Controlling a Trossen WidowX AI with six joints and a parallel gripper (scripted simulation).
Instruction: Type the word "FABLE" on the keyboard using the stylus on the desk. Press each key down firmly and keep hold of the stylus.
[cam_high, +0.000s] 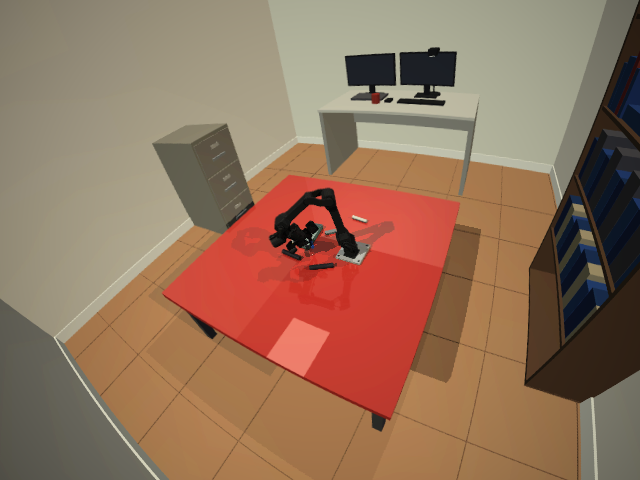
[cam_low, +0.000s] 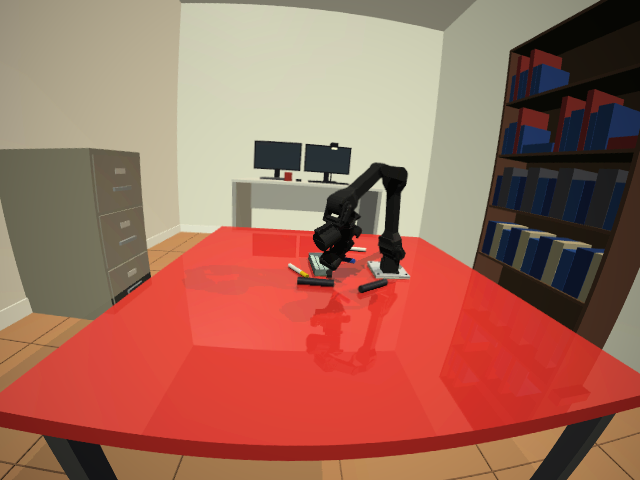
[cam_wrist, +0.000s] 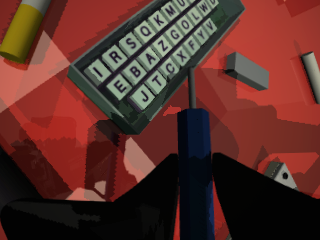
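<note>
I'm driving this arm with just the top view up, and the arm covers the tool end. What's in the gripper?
Observer: The wrist view shows the gripper shut on a blue stylus.
Operator: Where's its tip pointing?
Observer: Toward the near long edge of the lettered keyboard, by the row with J, T, C, X and F. I can't tell whether it touches.
Operator: Anything beside the keyboard that I can't make out?
Observer: Yes, the exterior view shows a white and yellow marker lying beside it.
</note>
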